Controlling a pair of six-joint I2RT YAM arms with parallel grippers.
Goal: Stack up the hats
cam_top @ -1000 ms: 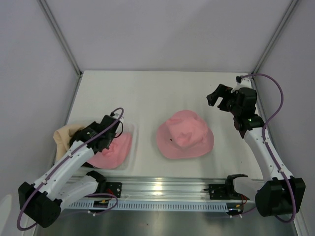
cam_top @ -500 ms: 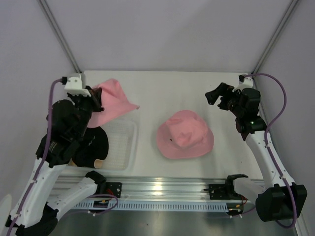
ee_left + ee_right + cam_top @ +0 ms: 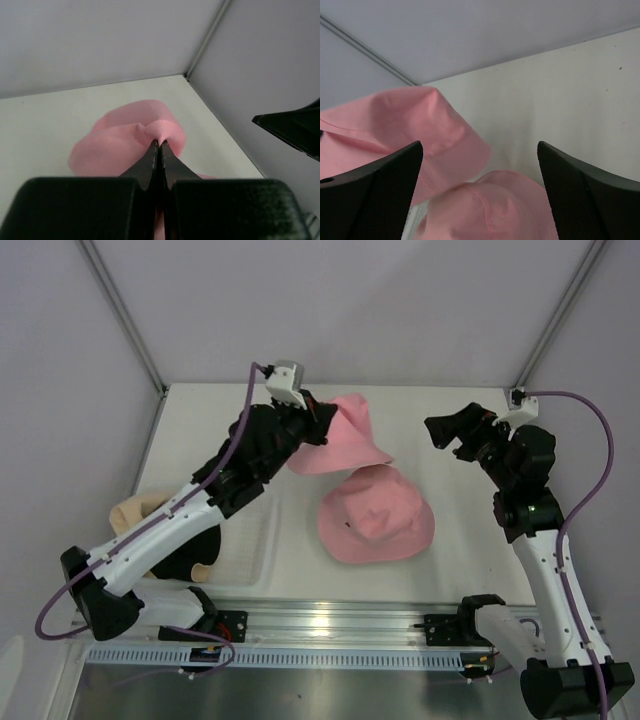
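A pink bucket hat (image 3: 375, 515) lies on the table's middle; it also shows low in the right wrist view (image 3: 490, 210). My left gripper (image 3: 322, 420) is shut on the crown of a second pink hat (image 3: 345, 443) and holds it in the air just behind and above the first. The pinched cloth shows in the left wrist view (image 3: 125, 145) at the fingertips (image 3: 159, 145), and the held hat in the right wrist view (image 3: 405, 135). My right gripper (image 3: 450, 430) is open and empty, raised at the back right. A black hat (image 3: 185, 555) and a beige hat (image 3: 135, 512) lie at the left.
A clear shallow plastic tray (image 3: 250, 530) sits left of the middle hat, with the black and beige hats at its left end. White enclosure walls stand at the back and sides. A metal rail (image 3: 330, 625) runs along the near edge.
My left arm has swung up out of the tray and to the right, carrying the pink hat from the left side to just behind the middle hat. The right gripper has risen slightly.
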